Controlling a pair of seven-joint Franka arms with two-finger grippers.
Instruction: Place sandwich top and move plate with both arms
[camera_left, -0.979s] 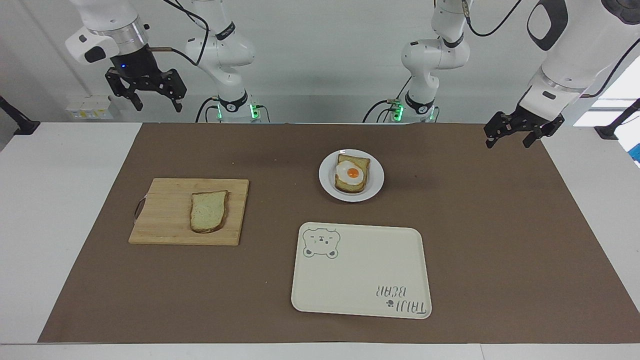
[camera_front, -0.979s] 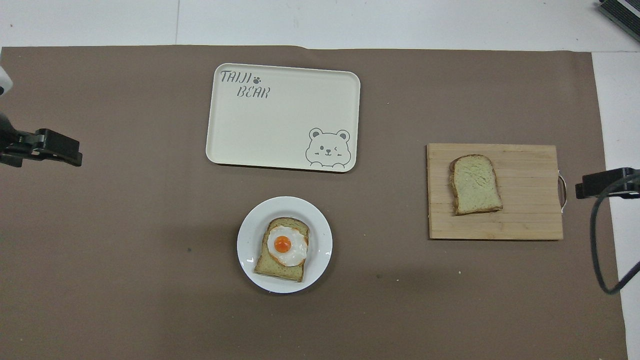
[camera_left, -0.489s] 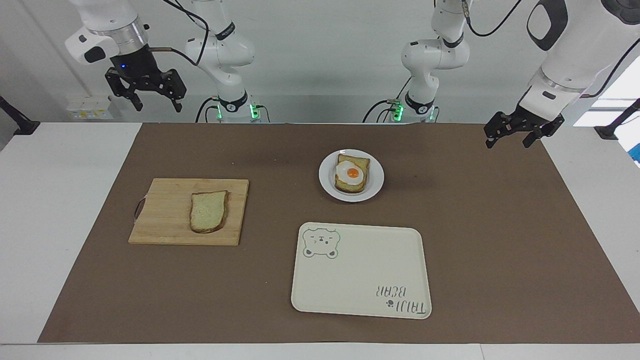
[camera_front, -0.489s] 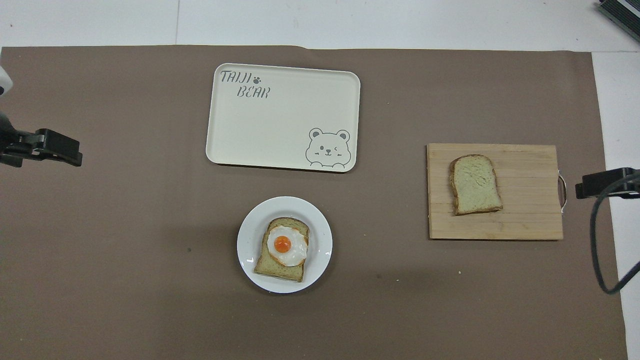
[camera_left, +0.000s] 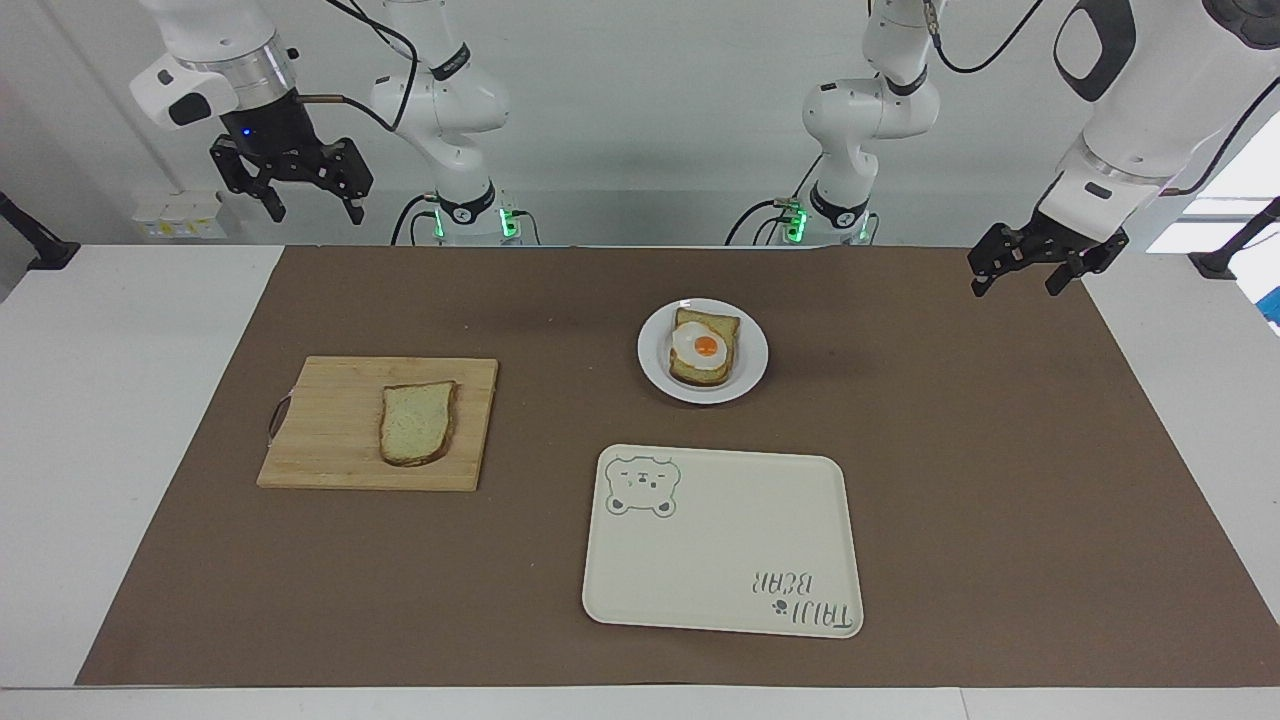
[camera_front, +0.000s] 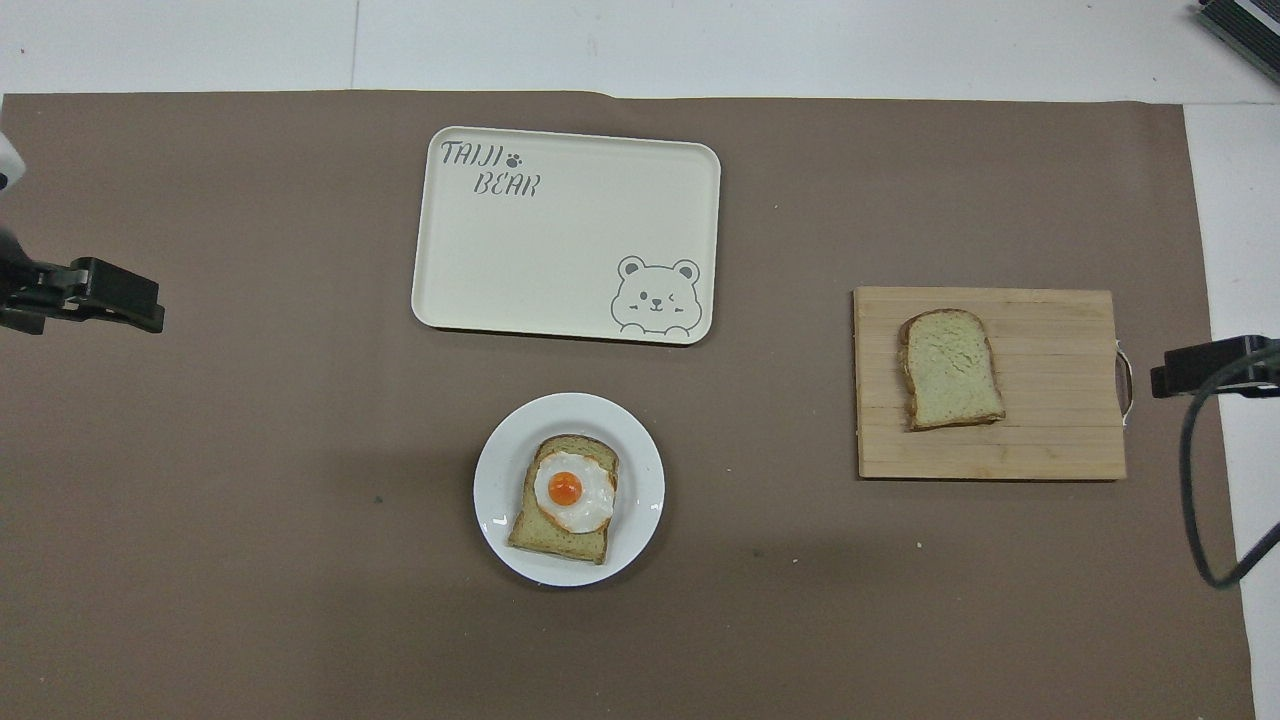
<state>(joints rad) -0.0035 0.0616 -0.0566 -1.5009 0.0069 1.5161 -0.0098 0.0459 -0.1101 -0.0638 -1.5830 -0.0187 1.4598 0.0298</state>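
both claws up, nothing held

my right gripper (camera_left: 312, 196) and left gripper (camera_left: 1030, 272) hover spread apart and empty at the table's ends. the sandwich top (camera_left: 417, 423) lies on the cutting board (camera_left: 330, 440); the plate (camera_left: 750, 372) carries egg toast (camera_left: 704, 348).

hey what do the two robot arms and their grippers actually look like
Both arms are glossy white with rounded segments and dark grey joints. The right arm and left arm trail black cables, and green lights glow at both bases. Each ends in a black two-fingered gripper: the right gripper sits under a silver ring and a black wrist with a small blue light; the left gripper is all black.
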